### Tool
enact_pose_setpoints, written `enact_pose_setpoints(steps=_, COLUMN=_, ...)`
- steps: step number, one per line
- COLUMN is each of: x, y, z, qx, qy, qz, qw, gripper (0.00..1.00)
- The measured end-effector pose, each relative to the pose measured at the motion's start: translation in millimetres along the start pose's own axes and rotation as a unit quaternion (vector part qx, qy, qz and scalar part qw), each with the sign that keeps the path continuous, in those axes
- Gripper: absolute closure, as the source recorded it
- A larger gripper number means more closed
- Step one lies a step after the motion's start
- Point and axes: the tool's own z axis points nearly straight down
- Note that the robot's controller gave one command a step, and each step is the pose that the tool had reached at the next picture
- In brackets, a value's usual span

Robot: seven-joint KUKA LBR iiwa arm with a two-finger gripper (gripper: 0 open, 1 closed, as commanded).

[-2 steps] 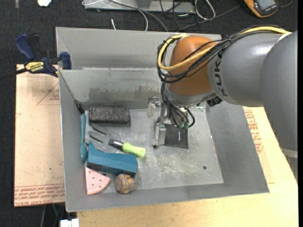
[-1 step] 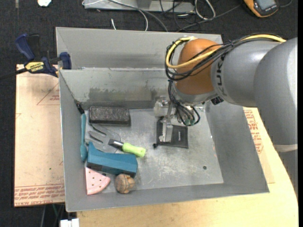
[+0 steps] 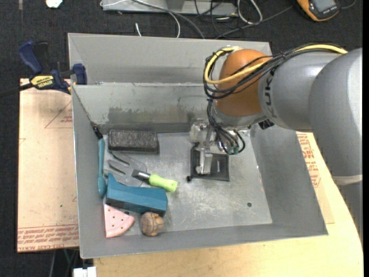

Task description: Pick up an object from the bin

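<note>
Near left corner of the bin (image 3: 242, 209): pink triangular pad (image 3: 117, 221), brown nut-like ball (image 3: 152, 223), and a blue block (image 3: 136, 196) just behind them. Next back, a fork with a green handle (image 3: 147, 178). Mid-bin, the gripper (image 3: 202, 167) is down at the left edge of a flat black square piece (image 3: 219, 169) on the floor – can't tell if it's wide or narrow. Farthest – dark grey block (image 3: 134, 141).

Bulky grey arm (image 3: 323, 97), orange wrist cover (image 3: 242, 85), looped yellow-and-black cables (image 3: 214, 62), small metal claw (image 3: 202, 166)
</note>
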Motion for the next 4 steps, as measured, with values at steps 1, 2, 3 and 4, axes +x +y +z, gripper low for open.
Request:
enact_pose_setpoints(steps=1, x=-17.1, y=-12, z=-38, qx=0.001, qy=-0.0042, qz=-0.004, qw=1.0, gripper=0.0)
enact_pose_setpoints(steps=2, x=-4.5, y=-36, z=-56, qx=-0.001, qy=0.0005, qz=0.056, qw=0.9984, gripper=0.0)
enact_pose_setpoints(steps=3, x=2.2, y=-37, z=-54, qx=0.002, qy=-0.0069, qz=0.081, qw=0.9967, gripper=0.0)
enact_pose_setpoints(steps=4, x=22.9, y=-33, z=-50, qx=0.001, qy=-0.0042, qz=-0.017, qw=0.9999, gripper=0.0)
